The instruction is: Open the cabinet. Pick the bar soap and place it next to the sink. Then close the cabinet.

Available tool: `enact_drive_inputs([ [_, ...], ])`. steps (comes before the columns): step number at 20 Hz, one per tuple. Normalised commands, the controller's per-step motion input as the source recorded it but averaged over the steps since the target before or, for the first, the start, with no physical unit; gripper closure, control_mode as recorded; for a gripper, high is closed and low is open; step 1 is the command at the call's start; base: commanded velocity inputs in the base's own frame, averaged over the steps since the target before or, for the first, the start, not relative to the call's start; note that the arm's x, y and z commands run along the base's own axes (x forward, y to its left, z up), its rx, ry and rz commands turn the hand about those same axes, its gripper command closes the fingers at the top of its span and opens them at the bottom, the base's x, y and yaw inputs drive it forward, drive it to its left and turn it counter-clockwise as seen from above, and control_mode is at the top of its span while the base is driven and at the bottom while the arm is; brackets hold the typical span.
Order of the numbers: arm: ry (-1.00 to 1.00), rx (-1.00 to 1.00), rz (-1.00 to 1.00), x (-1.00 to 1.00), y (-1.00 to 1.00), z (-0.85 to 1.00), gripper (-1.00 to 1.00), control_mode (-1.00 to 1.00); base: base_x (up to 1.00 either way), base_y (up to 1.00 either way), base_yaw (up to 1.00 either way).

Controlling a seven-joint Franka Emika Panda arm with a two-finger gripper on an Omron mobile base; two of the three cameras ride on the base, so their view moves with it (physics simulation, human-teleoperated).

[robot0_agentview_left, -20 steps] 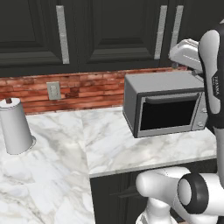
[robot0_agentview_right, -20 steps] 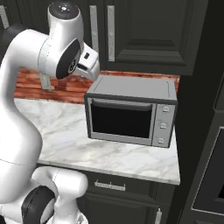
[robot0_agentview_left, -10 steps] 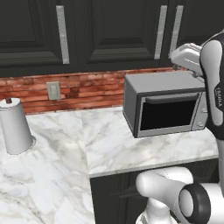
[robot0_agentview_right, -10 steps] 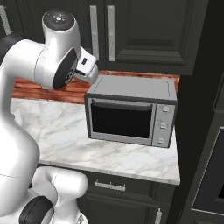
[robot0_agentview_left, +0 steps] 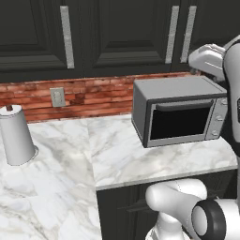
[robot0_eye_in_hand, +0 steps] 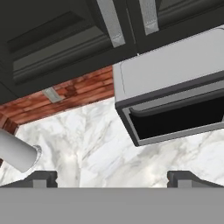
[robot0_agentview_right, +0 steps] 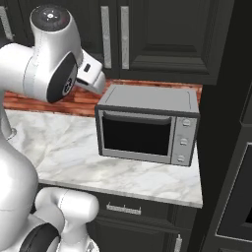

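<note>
The cabinet [robot0_agentview_left: 122, 33] is hanging shut above the counter, its silver bar handle [robot0_agentview_left: 172, 33] running upright beside a second handle [robot0_agentview_left: 189, 33] on the neighbouring door; a third handle [robot0_agentview_left: 67, 36] is showing further left, so three handles are counting out across the black wall doors in the left base view. The gripper [robot0_eye_in_hand: 112, 177] is hovering in the air above the counter, apart from the doors, its two fingertips [robot0_eye_in_hand: 41, 178] standing wide apart with nothing between them.

One grey microwave [robot0_agentview_right: 147, 125] is sitting on the white marble counter [robot0_agentview_left: 117, 154], its back near the wall. One paper towel roll [robot0_agentview_left: 16, 136] is standing upright well to the left of it. One wall outlet [robot0_agentview_left: 58, 97] is sitting in the red brick backsplash [robot0_agentview_left: 93, 96]. Black low cabinets [robot0_agentview_right: 142, 221] are running under the counter.
</note>
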Motion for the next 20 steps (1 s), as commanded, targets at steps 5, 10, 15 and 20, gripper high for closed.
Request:
enact_drive_inputs([
  [5, 0.00, -0.03, 0.00, -0.24, 0.00, 0.16, -1.00, -1.00, 0.00, 0.00, 0.00],
  [10, -0.03, 0.00, 0.00, -0.05, 0.00, 0.02, -1.00, -1.00, 0.00, 0.00, 0.00],
  [15, -0.04, -0.01, 0.00, 0.00, 0.00, 0.11, -1.00, -1.00, 0.00, 0.00, 0.00],
  [20, -0.02, -0.06, 0.00, 0.06, 0.00, 0.17, -1.00, -1.00, 0.00, 0.00, 0.00],
])
